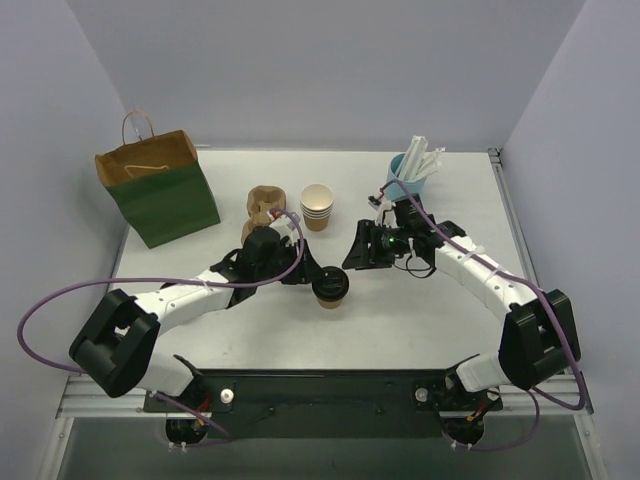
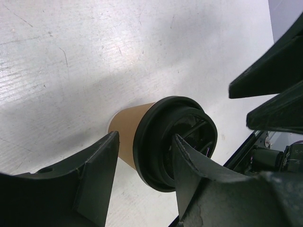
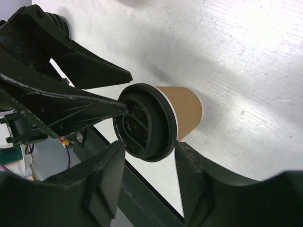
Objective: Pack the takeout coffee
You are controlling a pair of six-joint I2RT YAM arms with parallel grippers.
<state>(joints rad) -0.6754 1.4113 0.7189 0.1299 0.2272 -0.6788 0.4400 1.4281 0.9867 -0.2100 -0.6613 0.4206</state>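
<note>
We are at the grasp: the small brown kraft-paper cup with round black plastic lid [image 1: 330, 289] stands on the white table [image 1: 430, 330], well right of the green paper bag [image 1: 165, 200]. The left end effector [image 2: 144, 161], on the bag's side, straddles it half-wide, not yet clamped; the right end effector [image 3: 150, 163], farther from the bag, is part open and closing, empty. Next, we judge, the left should close below the lid and lift level.

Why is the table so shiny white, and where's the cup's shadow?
Left wrist view: light glares off the table, and the cup casts a dark shadow toward the picture's left. Right wrist view: glare at upper right, grey shadow above the cup. Top view: soft, even light, faint shadows.
</note>
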